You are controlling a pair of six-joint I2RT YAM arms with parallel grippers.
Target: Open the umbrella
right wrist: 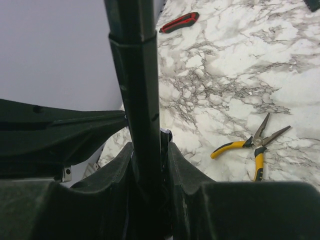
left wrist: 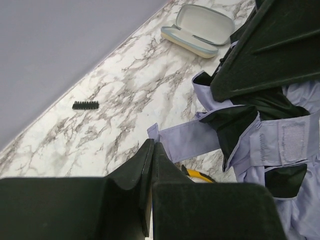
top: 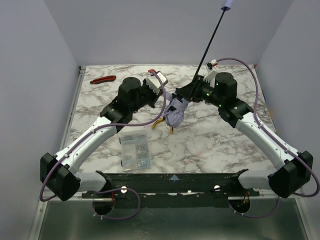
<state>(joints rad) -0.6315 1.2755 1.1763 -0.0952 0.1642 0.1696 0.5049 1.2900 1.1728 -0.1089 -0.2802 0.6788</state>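
The right claw [top: 192, 90] is clamped on the umbrella [top: 176, 114], pinching its thin black shaft [right wrist: 135, 75] between both fingers. From that grip the shaft slants up and away to the small lavender handle [top: 226, 6], high above the claw. The half-loose lavender canopy [top: 175, 117] with black lining hangs bunched below the claw, over the marble table [top: 215, 140].

The left claw [left wrist: 152, 150] has its fingers pressed together. The end of a lavender strap [left wrist: 187, 141] lies right at the fingertips; I cannot tell whether it is caught. Beyond this claw an open glasses case [left wrist: 200, 22] lies on the table, and a small black ridged strip [left wrist: 85, 105] sits off to its left. Yellow-handled pliers [right wrist: 252, 145] lie under the canopy, a red-and-black utility knife [top: 102, 79] is far off, and a clear plastic parts box [top: 135, 151] is beside the left arm.
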